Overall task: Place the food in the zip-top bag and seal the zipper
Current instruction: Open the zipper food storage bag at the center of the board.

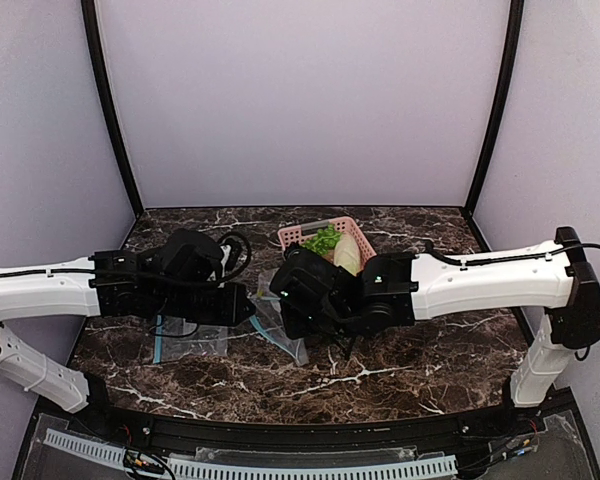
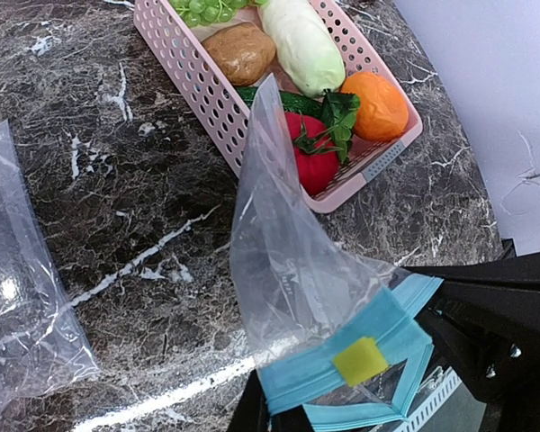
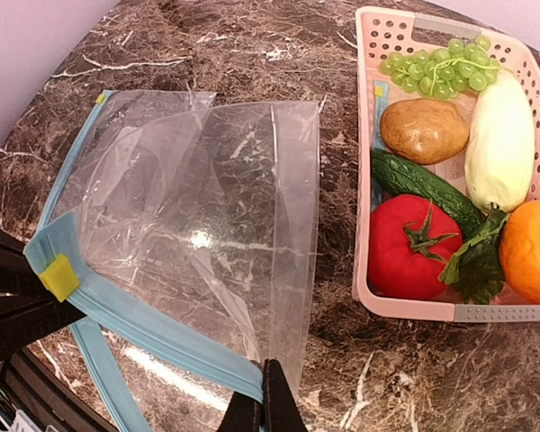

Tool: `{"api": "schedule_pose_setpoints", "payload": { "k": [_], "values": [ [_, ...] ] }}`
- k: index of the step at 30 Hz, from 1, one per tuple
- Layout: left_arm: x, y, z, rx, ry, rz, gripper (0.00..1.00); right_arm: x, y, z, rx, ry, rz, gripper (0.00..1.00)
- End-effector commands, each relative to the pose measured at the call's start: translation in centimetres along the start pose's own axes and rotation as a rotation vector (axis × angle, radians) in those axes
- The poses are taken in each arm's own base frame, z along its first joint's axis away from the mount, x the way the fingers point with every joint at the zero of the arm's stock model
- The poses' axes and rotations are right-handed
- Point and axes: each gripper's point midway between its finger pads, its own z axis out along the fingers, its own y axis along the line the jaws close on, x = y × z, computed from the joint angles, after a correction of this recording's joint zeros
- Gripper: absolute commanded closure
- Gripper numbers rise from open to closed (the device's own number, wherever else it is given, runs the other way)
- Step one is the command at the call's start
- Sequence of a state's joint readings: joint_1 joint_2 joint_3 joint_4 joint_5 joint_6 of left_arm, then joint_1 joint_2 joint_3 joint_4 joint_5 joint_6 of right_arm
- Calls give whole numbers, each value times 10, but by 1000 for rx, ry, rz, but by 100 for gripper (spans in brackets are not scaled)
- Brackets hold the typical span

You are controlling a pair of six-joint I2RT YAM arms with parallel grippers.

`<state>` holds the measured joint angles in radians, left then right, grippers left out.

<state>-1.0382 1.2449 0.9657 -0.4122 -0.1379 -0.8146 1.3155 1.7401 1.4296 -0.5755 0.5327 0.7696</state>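
Note:
The clear zip-top bag (image 3: 198,216) is lifted off the marble between my two grippers, with its mouth apart. My right gripper (image 3: 264,398) is shut on one end of the light blue zipper (image 3: 153,328). My left gripper (image 2: 268,416) is shut on the zipper (image 2: 342,373) near its yellow tab (image 2: 360,360). The food lies in the pink basket (image 3: 405,308): a red tomato (image 3: 405,252), an orange (image 3: 531,252) and green grapes (image 3: 436,72). In the top view both grippers (image 1: 248,303) (image 1: 285,300) meet over the bag (image 1: 280,338).
The basket also holds a potato (image 3: 423,130), a cucumber (image 3: 423,184) and a white vegetable (image 3: 502,139). A second clear bag (image 2: 18,288) lies flat on the marble table (image 1: 420,350) to the left. Pale walls close in the back and sides.

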Motion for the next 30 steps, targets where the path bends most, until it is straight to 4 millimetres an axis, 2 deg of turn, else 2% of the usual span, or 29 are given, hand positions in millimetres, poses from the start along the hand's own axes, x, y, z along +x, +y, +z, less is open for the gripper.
{"api": "schedule_pose_setpoints", "payload": {
  "k": [1,4,9,12,17,23,30],
  "values": [
    [8,34,-6,-144,12,10,97,3,-18,4,78,20,41,100],
    [9,28,-2,-116,21,1,89,2,-14,5,65,25,51,100],
    [10,-5,11,70,21,-15,71,-2,-2,6,10,21,69,100],
    [13,-15,17,142,21,-32,60,-5,5,8,-22,13,82,100],
    [12,-37,16,250,30,-36,44,-5,16,11,-59,18,88,100],
    [5,-47,9,315,-7,-51,36,-4,20,14,-79,23,95,100],
    [10,-29,20,218,8,-75,36,-7,24,12,-96,14,92,100]
  ]
}}
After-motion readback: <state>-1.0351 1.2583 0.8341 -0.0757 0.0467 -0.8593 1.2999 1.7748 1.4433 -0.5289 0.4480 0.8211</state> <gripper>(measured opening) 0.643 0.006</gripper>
